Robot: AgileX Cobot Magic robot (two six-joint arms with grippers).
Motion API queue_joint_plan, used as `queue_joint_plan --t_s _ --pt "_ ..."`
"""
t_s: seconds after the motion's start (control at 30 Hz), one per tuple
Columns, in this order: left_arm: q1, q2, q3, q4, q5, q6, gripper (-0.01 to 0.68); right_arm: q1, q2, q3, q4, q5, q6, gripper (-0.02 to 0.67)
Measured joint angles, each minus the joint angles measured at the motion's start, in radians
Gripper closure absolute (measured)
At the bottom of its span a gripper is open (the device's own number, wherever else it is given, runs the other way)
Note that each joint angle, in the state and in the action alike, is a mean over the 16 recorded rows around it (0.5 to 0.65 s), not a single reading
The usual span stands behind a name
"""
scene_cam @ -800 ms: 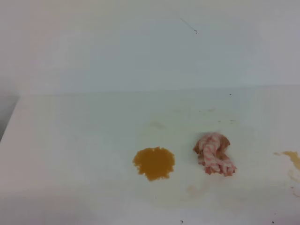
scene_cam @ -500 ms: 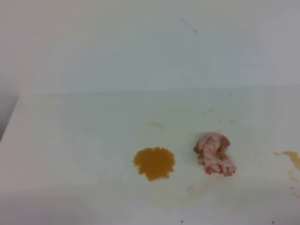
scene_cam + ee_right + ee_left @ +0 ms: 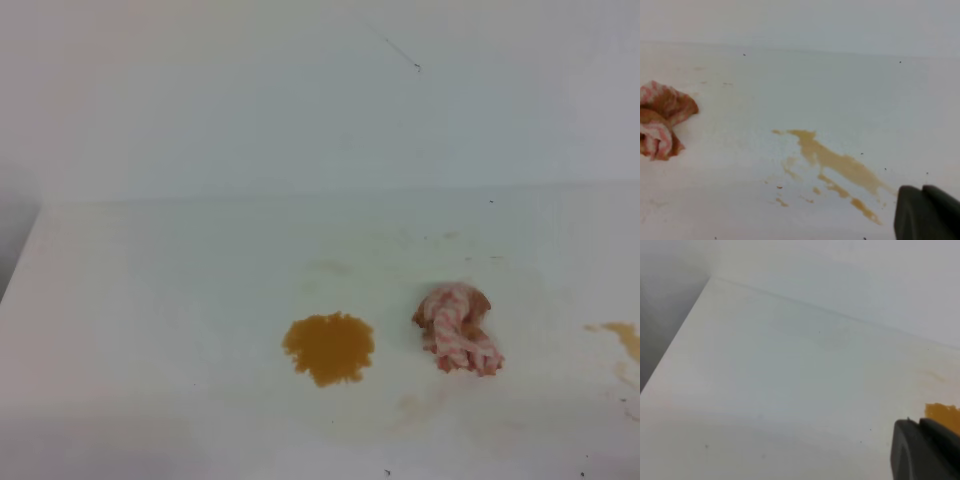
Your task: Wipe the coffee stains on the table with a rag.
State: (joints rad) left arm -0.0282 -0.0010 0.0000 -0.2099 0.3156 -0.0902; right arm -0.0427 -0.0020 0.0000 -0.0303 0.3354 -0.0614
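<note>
While I hold the rig at a distance, I note that the rag (image 3: 456,328) lies loose and crumpled on the tabletop (image 3: 160,300), right of centre in the high view, with no tool touching it. Its pink-red and white stripes carry a brown patch on the upper side. Just to its left, clearly apart from it, sits the largest of the coffee stains (image 3: 329,347), a roundish orange-brown blot with ragged edges. A second stain (image 3: 622,336) shows at the right edge of that view, well apart from the rag. From the right wrist view I see this as a streaked stain (image 3: 832,162) running diagonally, with small droplets beside it, and the rag at the left edge.

Neither arm appears in the high view. The right tool (image 3: 925,214) shows only as a dark tip at the lower right of its own camera; its two halves sit together, with nothing between them. The left tool (image 3: 925,450) likewise shows as a dark tip in the corner, near the round blot; I cannot tell whether its halves are together or apart.

Faint brownish smudges mark the tabletop behind and in front of the rag.
</note>
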Motion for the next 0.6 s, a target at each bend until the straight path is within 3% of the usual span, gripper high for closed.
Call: queue_joint_plan --t_s 0.6 --pt "0.0 0.0 0.0 0.0 -0.005 0.0 0.674 0.0 0.0 0.0 0.0 0.0 0.0 0.651"
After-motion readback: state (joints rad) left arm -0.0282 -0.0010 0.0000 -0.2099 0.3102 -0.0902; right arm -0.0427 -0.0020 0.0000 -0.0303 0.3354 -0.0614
